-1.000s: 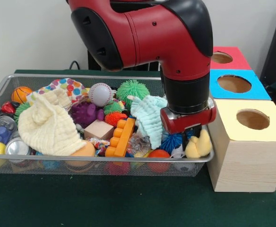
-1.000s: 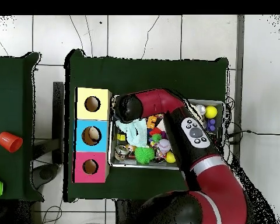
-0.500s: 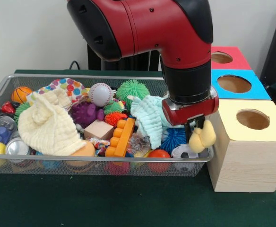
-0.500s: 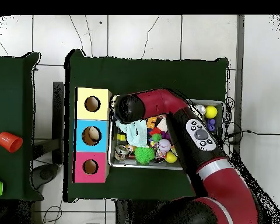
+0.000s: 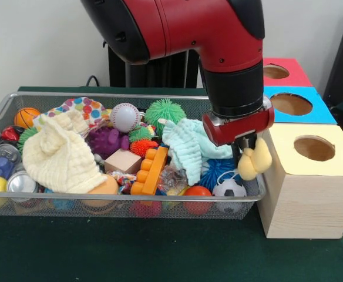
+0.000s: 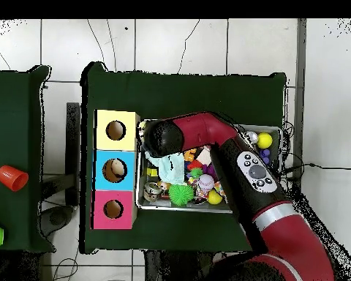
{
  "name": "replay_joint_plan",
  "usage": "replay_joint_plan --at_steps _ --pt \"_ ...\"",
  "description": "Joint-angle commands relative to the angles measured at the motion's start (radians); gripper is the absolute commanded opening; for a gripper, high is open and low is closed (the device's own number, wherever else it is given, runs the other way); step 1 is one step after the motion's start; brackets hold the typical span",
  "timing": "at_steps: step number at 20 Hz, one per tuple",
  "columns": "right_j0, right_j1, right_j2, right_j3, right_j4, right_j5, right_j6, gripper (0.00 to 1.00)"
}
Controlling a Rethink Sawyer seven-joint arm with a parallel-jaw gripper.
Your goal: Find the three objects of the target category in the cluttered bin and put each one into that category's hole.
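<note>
My gripper (image 5: 245, 151) hangs over the right end of the wire bin (image 5: 124, 198), shut on a pale yellow soft toy (image 5: 254, 160) that dangles just above the bin's rim. The toy is beside the yellow box (image 5: 303, 191), at about the level of its round hole (image 5: 314, 148). Behind that box stand a blue box (image 5: 291, 104) and a red box (image 5: 275, 71), each with a hole. In the overhead view the arm's wrist (image 6: 162, 136) hides the gripper and the toy, next to the yellow box (image 6: 116, 130).
The bin is packed: a soccer ball (image 5: 229, 188), light green cloth (image 5: 186, 144), cream cloth (image 5: 60, 155), orange brick (image 5: 150, 170), baseball (image 5: 125, 117), green spiky ball (image 5: 164, 111), cans and small balls at the left. A red cup (image 6: 12, 178) stands on the other table.
The gripper has risen out of the bin with the yellow soft toy and shifted slightly toward the yellow box. The soccer ball beneath it has come into sight.
</note>
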Motion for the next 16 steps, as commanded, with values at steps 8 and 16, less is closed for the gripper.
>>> replay_joint_plan --at_steps 8,16 --pt "-0.054 -0.031 0.074 0.098 -0.005 0.006 -0.136 0.0" --pt "-0.045 -0.078 0.072 0.099 0.043 0.101 -0.112 0.0"
